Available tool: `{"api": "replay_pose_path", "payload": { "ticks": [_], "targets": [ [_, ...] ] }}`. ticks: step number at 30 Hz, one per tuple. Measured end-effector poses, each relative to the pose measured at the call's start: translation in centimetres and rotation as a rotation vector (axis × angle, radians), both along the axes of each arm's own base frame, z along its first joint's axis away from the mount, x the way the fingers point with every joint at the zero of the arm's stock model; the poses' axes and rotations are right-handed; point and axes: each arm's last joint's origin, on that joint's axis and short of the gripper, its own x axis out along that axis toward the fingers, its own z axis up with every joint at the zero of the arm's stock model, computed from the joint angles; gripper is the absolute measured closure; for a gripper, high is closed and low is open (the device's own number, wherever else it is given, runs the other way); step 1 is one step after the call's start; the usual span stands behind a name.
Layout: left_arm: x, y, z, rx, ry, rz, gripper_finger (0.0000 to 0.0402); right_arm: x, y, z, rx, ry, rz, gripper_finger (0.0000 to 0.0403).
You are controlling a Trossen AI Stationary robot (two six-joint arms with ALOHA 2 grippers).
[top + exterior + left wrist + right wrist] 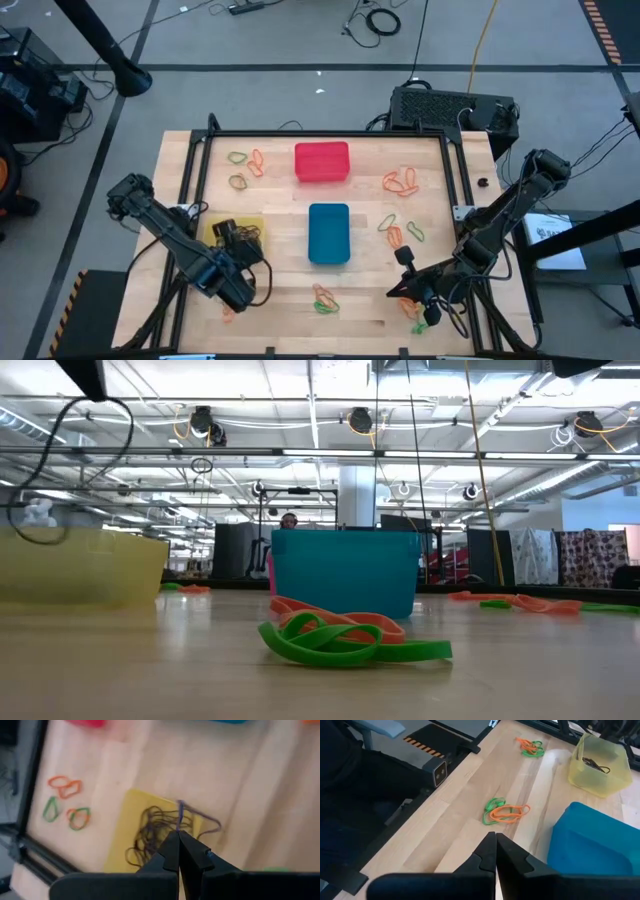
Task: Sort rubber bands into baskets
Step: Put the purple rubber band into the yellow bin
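The small blue rectangular plastic basket [329, 233] sits near the middle of the pale wooden worktop [290, 290] and serves as the landmark. Beyond it, toward the far edge, stands the red plastic basket [322, 162]; both look empty from above. To the blue basket's left is the yellow translucent plastic basket [250, 226], which already holds a tangle of thin dark rubber bands [150, 830].

The left pincer [178, 836] hangs over the yellow basket with its fingers pressed together, and a thin dark band [197, 815] appears to dangle from the tips, so it seems to be carrying one more dark band to that pile. The right pincer [495, 837] hovers on the near right of the blue basket, closed and holding nothing.

By the look of it, only the dark bands have been sorted. Orange and green elastic loops lie scattered all round: a cluster left of the red basket [245, 167], another right of it [401, 181], a few just right of the blue basket [398, 230], and a knot on its near side [324, 299]. Most of the job remains.
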Motion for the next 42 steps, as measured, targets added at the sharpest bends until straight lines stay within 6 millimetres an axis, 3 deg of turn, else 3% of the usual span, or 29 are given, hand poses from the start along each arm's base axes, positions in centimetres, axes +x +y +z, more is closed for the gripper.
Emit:
{"api": "replay_pose_path", "payload": {
  "ticks": [13, 19, 23, 35, 42],
  "targets": [
    [-0.9, 4.4, 3.4, 0.018, -0.133, 0.045, 0.04, 0.1, 0.0, 0.1, -0.011, -0.017, 0.014, 0.0403],
    [-1.5, 5.3, 3.9, -0.017, -0.137, 0.061, 0.04, 0.1, 0.1, 0.2, -0.023, -0.027, 0.024, 0.0403],
    [-2.3, 5.8, 2.5, 0.001, -0.103, 0.09, 0.04, 0.3, 0.1, 0.1, -0.02, -0.036, 0.02, 0.0403],
    [-4.2, 6.5, -4.1, 0.012, 0.142, 0.152, 0.04, 2.5, -0.6, -1.8, -0.102, 0.007, -0.033, 0.0403],
    [-4.2, 6.4, -5.7, -0.014, 0.14, 0.155, 0.04, 4.1, -1.8, -1.9, -0.084, -0.018, -0.101, 0.0403]
  ]
}}
